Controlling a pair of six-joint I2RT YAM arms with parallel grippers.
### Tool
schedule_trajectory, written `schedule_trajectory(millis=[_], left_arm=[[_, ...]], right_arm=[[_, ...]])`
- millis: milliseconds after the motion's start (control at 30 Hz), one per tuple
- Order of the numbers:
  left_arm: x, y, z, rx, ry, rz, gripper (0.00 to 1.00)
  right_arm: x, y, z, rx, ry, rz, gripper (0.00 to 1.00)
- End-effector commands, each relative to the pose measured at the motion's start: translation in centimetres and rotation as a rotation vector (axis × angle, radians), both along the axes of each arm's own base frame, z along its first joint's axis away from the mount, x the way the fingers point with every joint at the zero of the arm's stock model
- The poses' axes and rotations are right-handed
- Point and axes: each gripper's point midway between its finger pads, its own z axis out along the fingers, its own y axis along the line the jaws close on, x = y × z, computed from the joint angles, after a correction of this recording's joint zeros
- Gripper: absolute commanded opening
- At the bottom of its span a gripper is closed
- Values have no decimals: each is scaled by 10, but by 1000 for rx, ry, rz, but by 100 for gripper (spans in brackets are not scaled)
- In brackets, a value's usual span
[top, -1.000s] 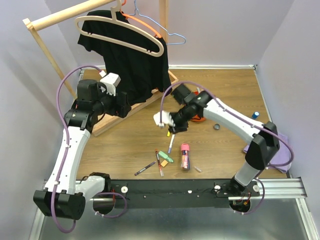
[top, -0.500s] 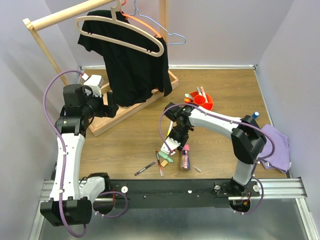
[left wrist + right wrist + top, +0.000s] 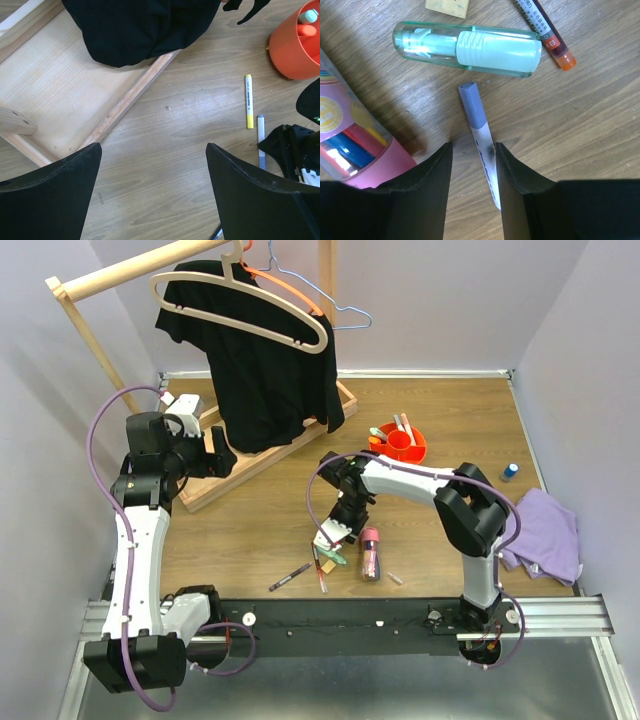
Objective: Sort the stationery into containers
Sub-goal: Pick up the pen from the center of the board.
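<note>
Right gripper (image 3: 473, 150): matt black jaws about halfway apart, low over the wood-grain tabletop (image 3: 600, 115), straddling a slim white pen with a blue-grey cap (image 3: 476, 120) without clamping it. Pen slantwise in the gap, barrel close against the finger (image 3: 525, 185) on the right of the frame, clear of the other one.

Just above the cap, across the upper middle of the frame: a chunky translucent green highlighter (image 3: 470, 50), ribbed on its pale inner sleeve. At upper right, a thin dark-red pen with an orange tip (image 3: 547, 35). At the top edge, a flat pale-yellow piece (image 3: 447, 5). At left, a stubby pink tube (image 3: 355, 145) with coloured sticks showing through it.

Left gripper (image 3: 153, 150): broad black fingers spread wide at the lower corners of the left wrist view, holding nothing, wood grain showing between them.

In the right half of that frame, a slim yellow marker (image 3: 249, 101) flat on the table. In the upper right corner, the round glossy orange plastic organiser (image 3: 287, 52), with pens standing in it. At upper left, a pale wooden rack base (image 3: 55, 95) under a soft black garment (image 3: 140, 25).
</note>
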Motion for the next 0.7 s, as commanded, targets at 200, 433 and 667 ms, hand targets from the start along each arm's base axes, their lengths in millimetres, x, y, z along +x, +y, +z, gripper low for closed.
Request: schedule_trajectory(millis=[200, 433, 667], left_arm=[[5, -4, -6, -53, 20, -4, 94], [9, -6, -7, -71, 32, -11, 94], [7, -10, 0, -66, 19, -45, 94]], right_arm=[[-3, 5, -27, -78, 20, -12, 41], [-17, 3, -36, -124, 48, -59, 15], [6, 57, 66, 116, 53, -315, 1]])
